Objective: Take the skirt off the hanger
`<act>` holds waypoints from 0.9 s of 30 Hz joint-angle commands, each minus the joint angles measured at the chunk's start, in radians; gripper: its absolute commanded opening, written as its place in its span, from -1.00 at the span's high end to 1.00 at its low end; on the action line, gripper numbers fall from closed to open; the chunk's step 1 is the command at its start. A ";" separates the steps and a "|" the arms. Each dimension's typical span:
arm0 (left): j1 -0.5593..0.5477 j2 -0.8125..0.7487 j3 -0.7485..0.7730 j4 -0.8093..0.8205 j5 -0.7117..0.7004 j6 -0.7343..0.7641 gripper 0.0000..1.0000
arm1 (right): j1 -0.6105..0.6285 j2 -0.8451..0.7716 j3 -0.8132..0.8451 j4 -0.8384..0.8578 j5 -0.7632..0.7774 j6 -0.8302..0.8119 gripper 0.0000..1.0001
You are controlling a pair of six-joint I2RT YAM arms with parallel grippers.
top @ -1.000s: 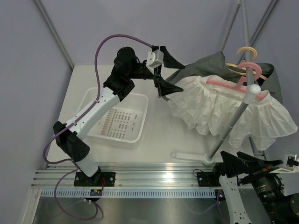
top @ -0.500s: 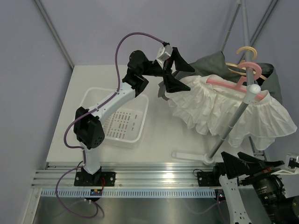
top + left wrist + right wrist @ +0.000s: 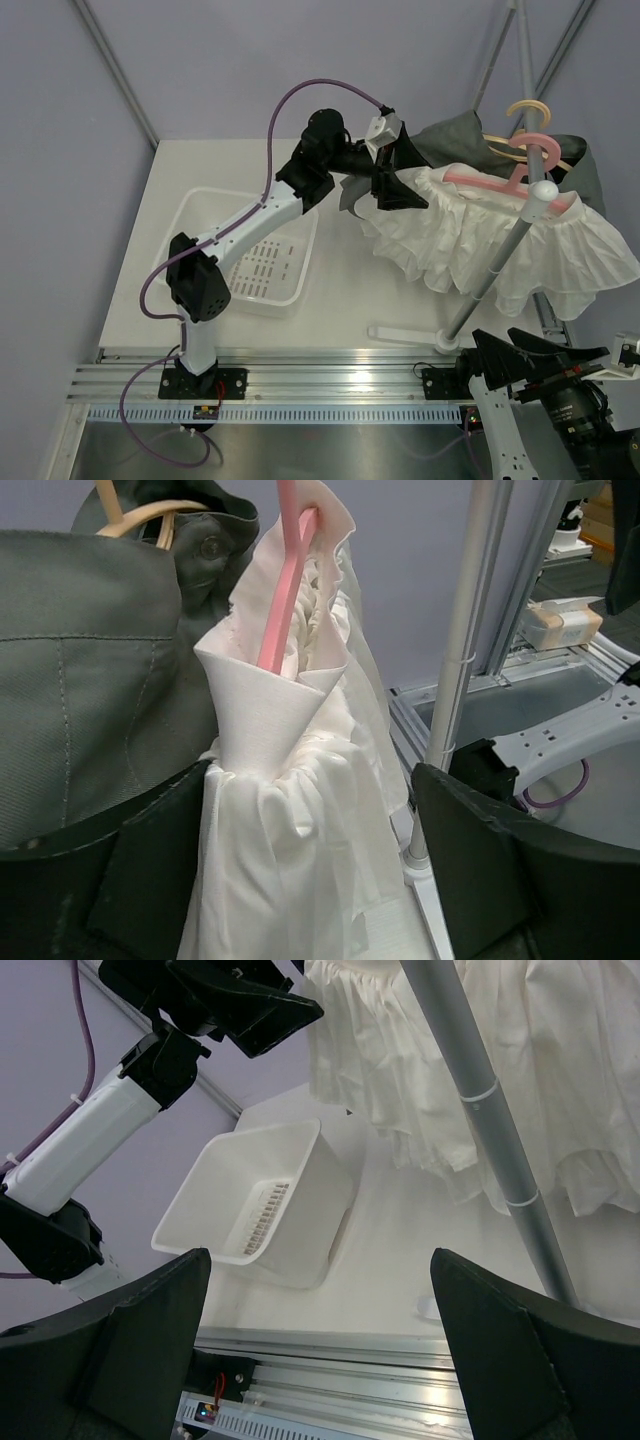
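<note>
Skirt (image 3: 470, 240): white, tiered and ruffled, its waistband stretched over the pink hanger (image 3: 482, 178) on the rack (image 3: 497, 262). I see my left gripper (image 3: 410, 172) spread wide astride the waistband's end. My right gripper (image 3: 320, 1295) gapes too, low by the near edge.

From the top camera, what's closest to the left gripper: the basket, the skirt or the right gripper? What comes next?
1. White skirt, right at the left gripper, on its right.
2. White basket, lower left on the table.
3. Right gripper, near the bottom right corner.
</note>
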 commanded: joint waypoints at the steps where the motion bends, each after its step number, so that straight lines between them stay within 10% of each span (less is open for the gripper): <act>1: -0.007 0.025 0.060 -0.096 -0.058 0.078 -0.51 | -0.005 0.022 0.017 -0.072 -0.015 -0.026 -0.99; 9: -0.056 0.015 0.070 -0.288 -0.136 0.190 0.00 | -0.005 0.016 0.004 -0.066 -0.012 -0.030 -0.99; 16: -0.068 0.000 0.151 -0.337 -0.219 0.125 1.00 | -0.005 0.013 0.007 -0.072 -0.004 -0.030 -0.99; 27: -0.103 -0.052 0.211 -0.377 -0.364 0.041 1.00 | -0.004 0.017 0.012 -0.069 -0.012 -0.032 -0.99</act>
